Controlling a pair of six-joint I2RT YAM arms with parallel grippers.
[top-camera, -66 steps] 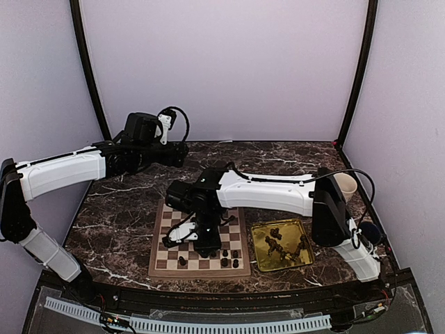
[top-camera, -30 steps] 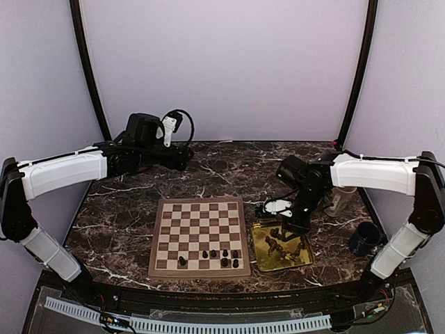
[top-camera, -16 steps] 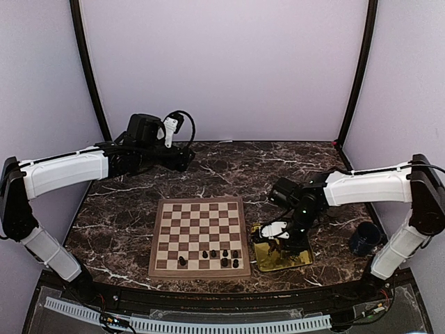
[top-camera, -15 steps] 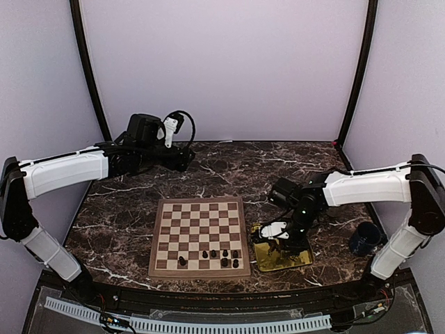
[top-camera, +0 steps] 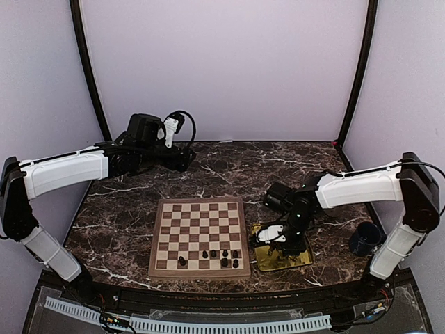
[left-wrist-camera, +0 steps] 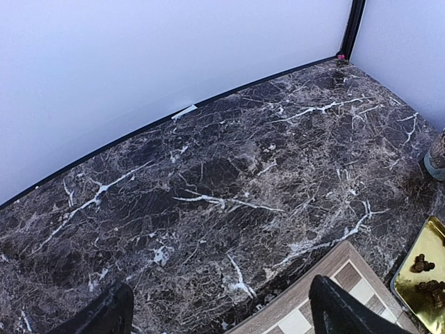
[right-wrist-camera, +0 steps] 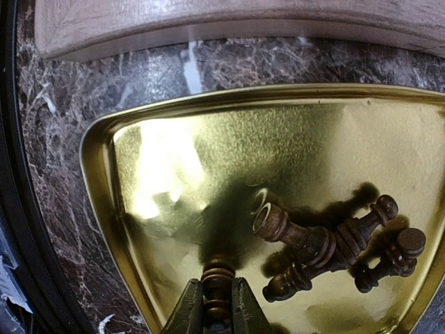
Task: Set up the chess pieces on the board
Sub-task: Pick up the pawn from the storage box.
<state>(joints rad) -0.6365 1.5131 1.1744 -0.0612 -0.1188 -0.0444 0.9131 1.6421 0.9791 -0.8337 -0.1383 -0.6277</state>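
Note:
The board (top-camera: 200,235) lies in the middle of the table, with several dark chess pieces (top-camera: 224,259) standing along its near rows. In the gold tray (top-camera: 300,261) to its right, my right gripper (top-camera: 276,241) is down among the pieces. The right wrist view shows that gripper (right-wrist-camera: 217,306) shut on the ringed stem of one brown chess piece (right-wrist-camera: 217,273), just above the tray floor. More loose pieces (right-wrist-camera: 327,243) lie in a heap beside it. My left gripper (top-camera: 184,156) hangs over the far left of the table, its fingers (left-wrist-camera: 111,314) wide apart with nothing between them.
A dark blue cup (top-camera: 363,238) stands at the right edge of the table. The board's wooden border (right-wrist-camera: 243,17) runs close along the tray rim (right-wrist-camera: 97,181). In the left wrist view a board corner (left-wrist-camera: 334,289) and the tray (left-wrist-camera: 424,278) show at the lower right.
My right gripper came from the board to the tray, sank into it and closed on a piece. The left arm has moved only slightly.

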